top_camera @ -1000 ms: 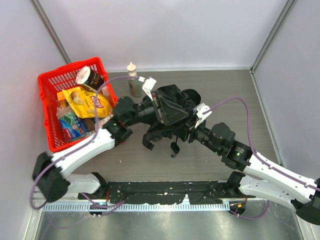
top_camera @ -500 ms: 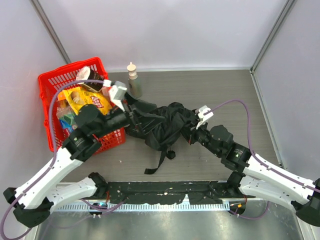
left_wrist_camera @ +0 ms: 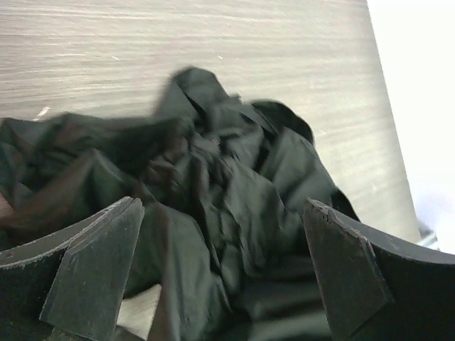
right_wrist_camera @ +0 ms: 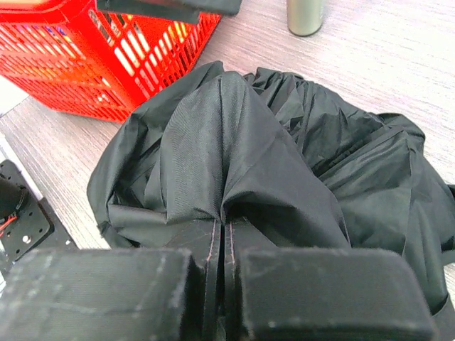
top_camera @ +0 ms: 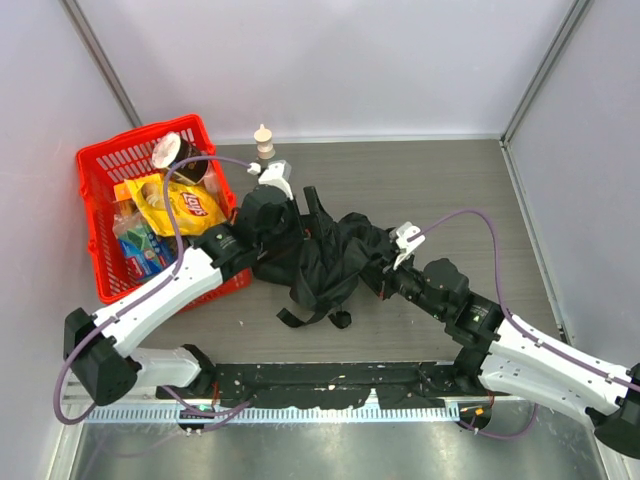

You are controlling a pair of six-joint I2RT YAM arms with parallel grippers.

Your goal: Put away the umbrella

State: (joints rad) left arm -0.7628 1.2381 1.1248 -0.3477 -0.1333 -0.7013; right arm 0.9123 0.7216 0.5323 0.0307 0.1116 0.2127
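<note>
The umbrella lies crumpled in the middle of the table, dark charcoal fabric in loose folds, with a strap loop trailing toward the near edge. Its shaft and handle are hidden. My left gripper is open, its fingers spread over the fabric at the umbrella's left side. My right gripper is shut on a fold of the fabric at the umbrella's right edge; the jaws pinch the cloth between them.
A red basket full of snack packets stands at the left, close to my left arm; it also shows in the right wrist view. A small bottle stands behind the umbrella. Grey walls close in the back and sides.
My left arm swung back right from the basket side and now sits over the umbrella's left part. The fabric has bunched more tightly. My right gripper closed on the fabric and shifted slightly.
</note>
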